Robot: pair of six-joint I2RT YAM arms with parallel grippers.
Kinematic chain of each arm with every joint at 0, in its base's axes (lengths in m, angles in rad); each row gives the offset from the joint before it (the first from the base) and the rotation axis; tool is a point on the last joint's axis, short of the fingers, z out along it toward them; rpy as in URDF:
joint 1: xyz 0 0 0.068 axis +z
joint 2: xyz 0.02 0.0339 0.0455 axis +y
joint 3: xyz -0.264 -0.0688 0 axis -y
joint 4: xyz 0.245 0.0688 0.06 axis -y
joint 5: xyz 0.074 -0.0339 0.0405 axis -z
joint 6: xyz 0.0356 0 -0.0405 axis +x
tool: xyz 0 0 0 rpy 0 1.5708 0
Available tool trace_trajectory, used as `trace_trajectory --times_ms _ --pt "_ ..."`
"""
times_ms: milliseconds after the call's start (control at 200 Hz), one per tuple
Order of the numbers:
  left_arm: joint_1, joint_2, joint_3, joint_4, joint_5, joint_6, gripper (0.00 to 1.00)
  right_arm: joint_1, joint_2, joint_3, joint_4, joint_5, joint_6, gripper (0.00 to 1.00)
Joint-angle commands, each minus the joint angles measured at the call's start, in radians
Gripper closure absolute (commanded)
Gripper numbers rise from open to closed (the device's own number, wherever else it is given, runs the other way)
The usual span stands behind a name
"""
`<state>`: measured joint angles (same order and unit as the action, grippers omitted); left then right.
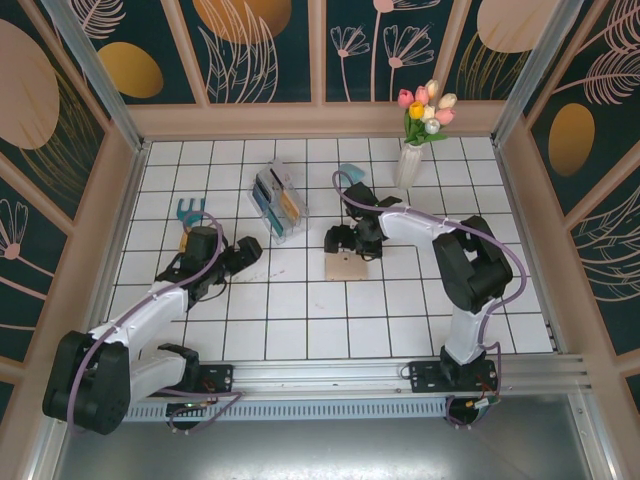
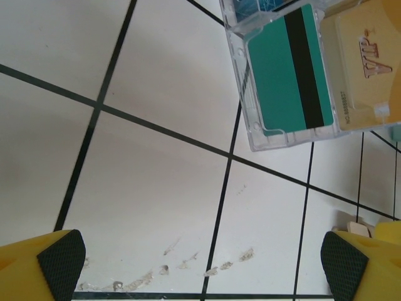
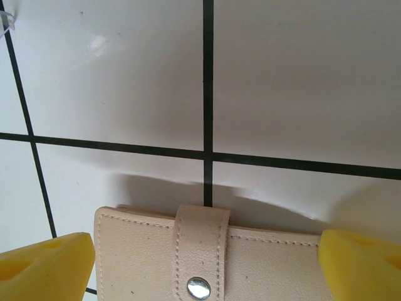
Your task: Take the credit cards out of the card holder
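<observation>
The right fingers [image 3: 44, 263], yellow and close to the lens in the right wrist view, stand wide apart at the two lower corners and grip nothing. Between them lies the card holder [image 3: 263, 263], a tan stitched wallet flat on the white tiled tabletop [image 3: 301, 81]. Its strap [image 3: 202, 244] is folded over the edge and fastened by a metal snap [image 3: 198, 288]. Whether either finger touches the wallet's ends cannot be told.

From above, the card holder sits near the middle of the tabletop. The right arm [image 1: 440, 235] bends over from the right, and its fingers hang at the wallet's far edge.

The left fingers [image 2: 59, 263] are spread wide too, their black pads at the two lower corners of the left wrist view. They are over bare tile with a few scuff marks [image 2: 188, 263]. Ahead of them stands a clear plastic rack [image 2: 238, 69] holding a green card [image 2: 282, 75] with a black stripe, and a cream card [image 2: 366, 69] beside it.

In the top view the rack is left of the card holder and farther back, well apart from it. The left fingers point toward the wallet from its left, also apart from it. A white vase [image 1: 410, 165] of tulips stands at the far edge.
</observation>
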<state>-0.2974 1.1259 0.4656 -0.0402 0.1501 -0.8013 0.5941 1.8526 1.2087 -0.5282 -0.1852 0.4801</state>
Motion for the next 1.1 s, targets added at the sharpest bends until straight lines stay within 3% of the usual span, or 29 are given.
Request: trace_trajectory --times_ms 0,70,210,395,485,611,761,881,1096 --pt "-0.015 0.0 -0.018 0.035 0.073 -0.036 0.03 -0.002 0.012 -0.005 -0.01 -0.04 0.009 0.08" --pt "-0.028 -0.009 -0.012 0.03 0.133 -0.049 0.05 0.006 -0.012 -0.026 -0.028 -0.052 0.045 0.08" --pt "-0.094 -0.031 -0.011 0.017 0.146 -0.108 0.08 0.025 -0.103 -0.122 -0.032 -0.067 0.173 0.11" --pt "-0.27 0.027 -0.025 0.088 0.103 -0.25 0.18 0.046 -0.301 -0.343 0.145 -0.181 0.427 0.13" --pt "-0.364 0.074 -0.029 0.167 0.071 -0.327 0.21 0.069 -0.35 -0.405 0.219 -0.235 0.477 0.13" --pt "-0.434 0.17 0.019 0.241 0.059 -0.342 0.29 0.067 -0.361 -0.361 0.114 -0.122 0.391 0.15" --pt "-0.447 0.282 0.113 0.25 0.05 -0.318 0.39 0.037 -0.341 -0.266 0.042 0.047 0.234 0.19" --pt "-0.445 0.33 0.126 0.328 0.059 -0.362 0.5 -0.004 -0.272 -0.229 0.077 0.036 0.138 0.27" --pt "-0.446 0.376 0.151 0.344 0.034 -0.381 0.6 -0.042 -0.147 -0.163 0.114 -0.009 0.039 0.41"
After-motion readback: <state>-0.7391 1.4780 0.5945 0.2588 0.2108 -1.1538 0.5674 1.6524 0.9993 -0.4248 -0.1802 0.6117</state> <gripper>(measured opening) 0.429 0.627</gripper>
